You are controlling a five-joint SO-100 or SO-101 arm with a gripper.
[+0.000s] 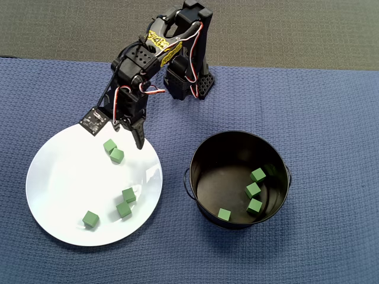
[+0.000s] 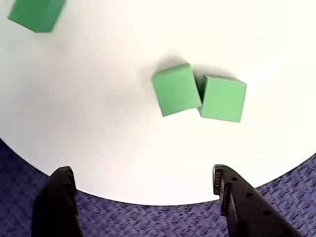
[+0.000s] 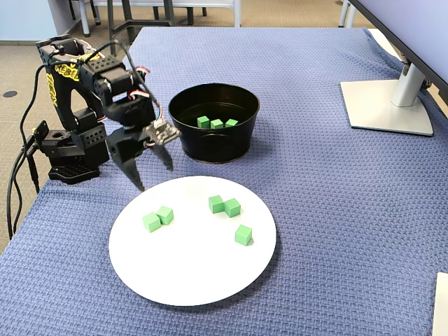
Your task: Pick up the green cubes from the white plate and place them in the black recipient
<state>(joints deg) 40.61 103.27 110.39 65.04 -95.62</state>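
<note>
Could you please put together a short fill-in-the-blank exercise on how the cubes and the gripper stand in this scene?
1. The number of green cubes lying on the white plate is ____.
2. In the overhead view, the number of green cubes inside the black recipient is ____.
3. The gripper hangs over the plate's rim with its jaws ____ and nothing between them.
4. Everything rests on a cloth whose colour is ____.

Missing words: five; four; open; blue
</note>
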